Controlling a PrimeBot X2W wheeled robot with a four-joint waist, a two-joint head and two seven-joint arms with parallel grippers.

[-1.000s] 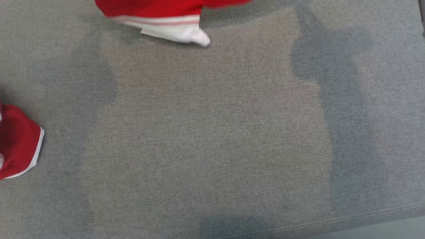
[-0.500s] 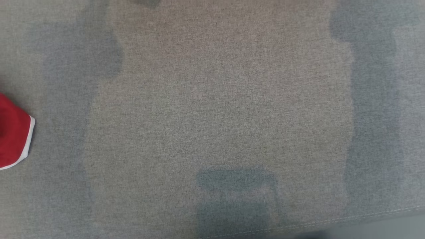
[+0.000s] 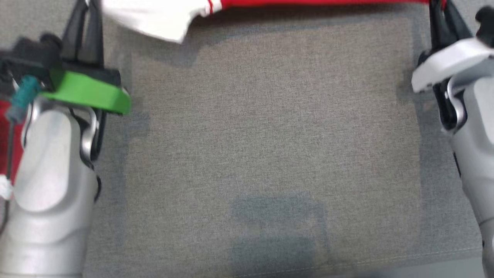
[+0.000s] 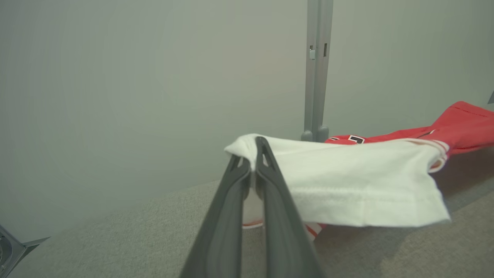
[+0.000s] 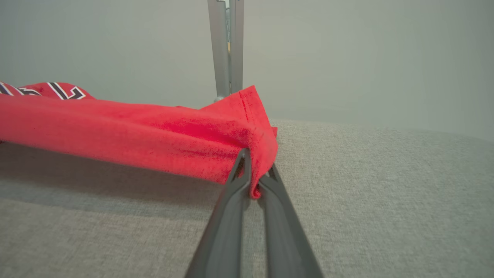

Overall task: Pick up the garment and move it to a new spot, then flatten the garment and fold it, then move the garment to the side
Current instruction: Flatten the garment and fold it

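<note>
The garment (image 3: 308, 2) is a red jersey with a white sleeve (image 3: 154, 17), stretched along the top edge of the head view above the grey fabric surface (image 3: 262, 135). My left gripper (image 3: 88, 9) is shut on the white sleeve's edge; in the left wrist view its fingers (image 4: 251, 154) pinch the white cloth (image 4: 366, 185), which hangs to the right. My right gripper (image 3: 438, 7) is shut on the red hem; in the right wrist view it (image 5: 254, 170) holds a folded red corner, and the garment (image 5: 135, 135) runs off to the left, lifted off the surface.
A strip of red cloth (image 3: 4, 127) shows at the left edge behind my left forearm. A grey upright post (image 4: 316, 69) stands against the pale wall beyond the surface. The stitched front edge (image 3: 424, 255) runs along the bottom right.
The head camera has shifted. Both arms have come into the head view at its sides, and the garment, gone from that view half a second ago, now spans its top edge.
</note>
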